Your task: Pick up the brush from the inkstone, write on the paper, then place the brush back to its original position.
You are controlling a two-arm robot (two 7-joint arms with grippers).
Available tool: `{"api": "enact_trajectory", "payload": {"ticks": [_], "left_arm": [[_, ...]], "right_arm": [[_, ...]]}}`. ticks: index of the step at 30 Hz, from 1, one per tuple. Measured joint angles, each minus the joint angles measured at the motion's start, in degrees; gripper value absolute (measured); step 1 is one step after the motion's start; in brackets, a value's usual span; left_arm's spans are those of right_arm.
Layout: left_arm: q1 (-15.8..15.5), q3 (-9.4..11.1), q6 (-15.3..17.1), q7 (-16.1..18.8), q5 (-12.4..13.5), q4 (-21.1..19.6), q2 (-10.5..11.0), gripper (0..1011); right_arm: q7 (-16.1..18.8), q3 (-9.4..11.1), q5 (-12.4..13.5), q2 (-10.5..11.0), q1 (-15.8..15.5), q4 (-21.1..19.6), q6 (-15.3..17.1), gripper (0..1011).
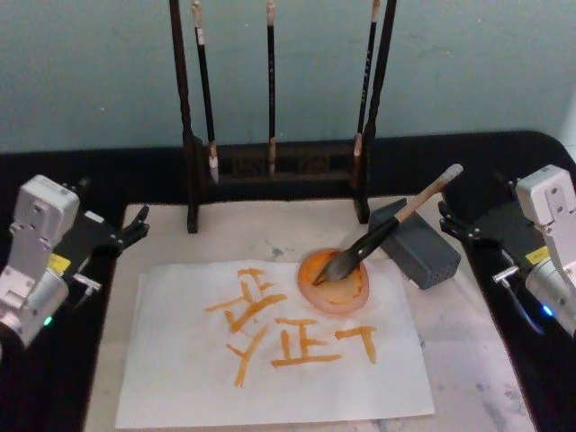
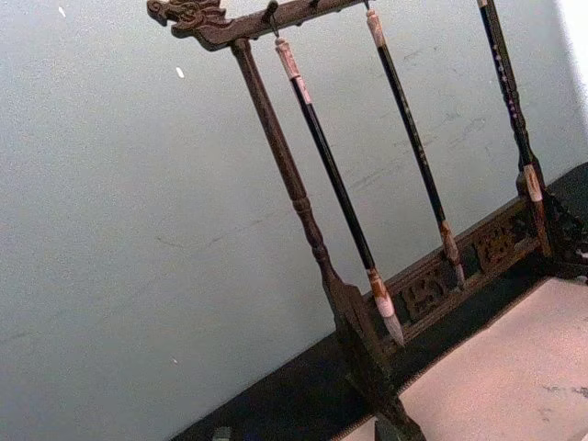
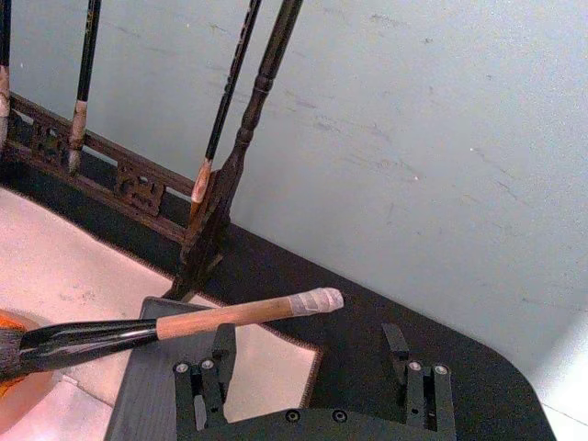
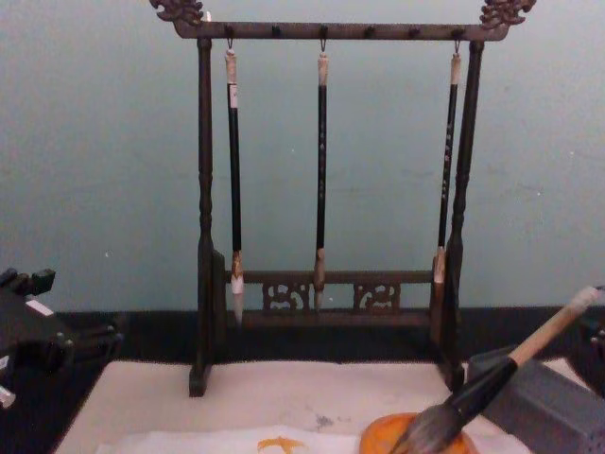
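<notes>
Brush (image 1: 382,236) leans on the inkstone (image 1: 427,256) at the paper's (image 1: 180,360) edge, flanked well apart by the open, empty left hand (image 1: 129,229) and right hand (image 3: 308,342).

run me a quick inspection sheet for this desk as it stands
surface: black table with a cream mat on it, faintly smudged grey
job's things: brush lies tilted, bristles in the orange dish, handle leaning on the grey block; paper lies on the mat, covered in orange strokes, with the dish on its far right corner
clutter: wooden stand behind the mat, thin brushes hanging from it
grippers: left gripper open at the mat's left edge; right gripper open beside the block, holding nothing
cables: thin bluish one hanging at the right arm
surroundings: plain pale wall
</notes>
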Motion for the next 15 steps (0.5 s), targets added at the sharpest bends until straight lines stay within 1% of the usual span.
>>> {"api": "enact_trajectory", "payload": {"ticks": [15], "left_arm": [[0.00,0.00,0.00,0.00,0.00,0.00,0.00,1010]], "right_arm": [[0.00,0.00,0.00,0.00,0.00,0.00,0.00,1000]]}}
